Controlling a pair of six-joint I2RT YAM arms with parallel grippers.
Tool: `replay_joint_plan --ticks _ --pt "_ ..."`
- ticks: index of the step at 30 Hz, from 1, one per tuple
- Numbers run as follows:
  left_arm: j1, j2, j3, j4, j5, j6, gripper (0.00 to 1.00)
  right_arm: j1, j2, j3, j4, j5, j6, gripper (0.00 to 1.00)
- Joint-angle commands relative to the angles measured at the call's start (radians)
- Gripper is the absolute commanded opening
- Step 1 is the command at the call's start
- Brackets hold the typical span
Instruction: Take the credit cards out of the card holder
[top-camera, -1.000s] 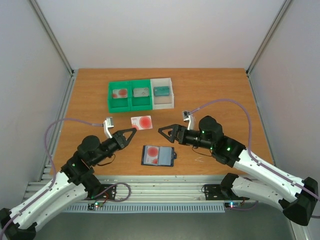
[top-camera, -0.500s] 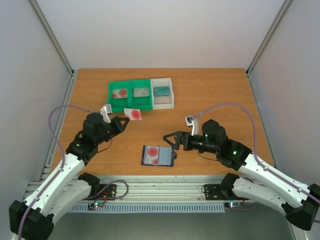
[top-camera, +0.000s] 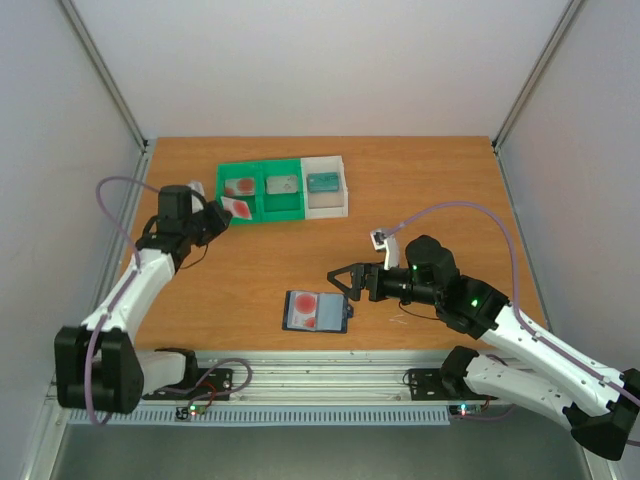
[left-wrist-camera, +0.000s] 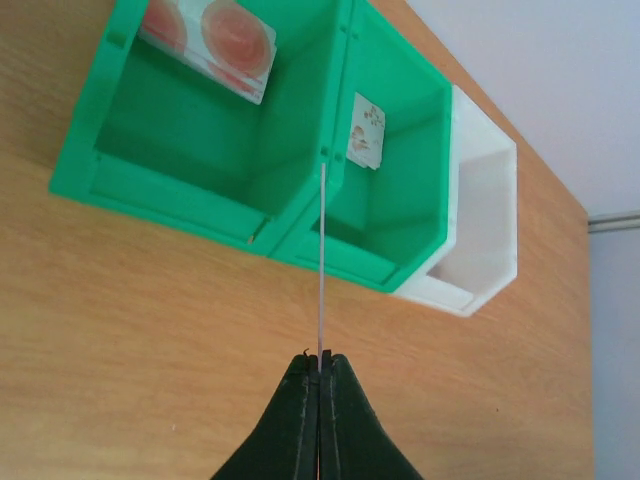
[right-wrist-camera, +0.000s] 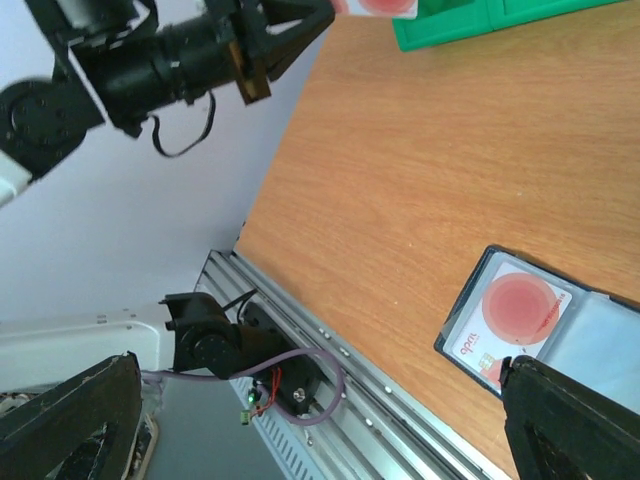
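The card holder (top-camera: 316, 311) lies open near the table's front edge, with a red-blotched credit card (top-camera: 306, 304) in its pocket; it also shows as the card holder (right-wrist-camera: 528, 322) in the right wrist view. My left gripper (top-camera: 218, 214) is shut on another credit card (top-camera: 238, 207), held just above the front wall of the tray's left green compartment. In the left wrist view that credit card (left-wrist-camera: 322, 260) stands edge-on out of the left gripper (left-wrist-camera: 320, 358). My right gripper (top-camera: 339, 281) hangs open and empty beside the holder's right end; it is the right gripper (right-wrist-camera: 320, 370) in its own view.
The green-and-white tray (top-camera: 262, 209) stands at the back left, also seen as the tray (left-wrist-camera: 180, 195). Its left compartment holds a red-blotched card (top-camera: 240, 186), the middle one a grey card (top-camera: 281, 184), the white one a teal item (top-camera: 322, 181). A metal rail (top-camera: 330, 375) runs along the near edge.
My left arm has swung back and left, carrying its card from the table's middle to the tray's left compartment. The right gripper has stayed beside the holder's right end, still open.
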Motion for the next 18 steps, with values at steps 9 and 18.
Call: replay_joint_plan --ticks 9,18 --pt "0.031 0.333 0.330 -0.063 -0.130 0.200 0.00 0.002 0.010 0.027 -0.024 -0.007 -0.022 0.99" --pt "0.040 0.567 0.471 -0.034 -0.054 0.229 0.00 0.002 0.044 0.052 -0.043 0.010 -0.029 0.98"
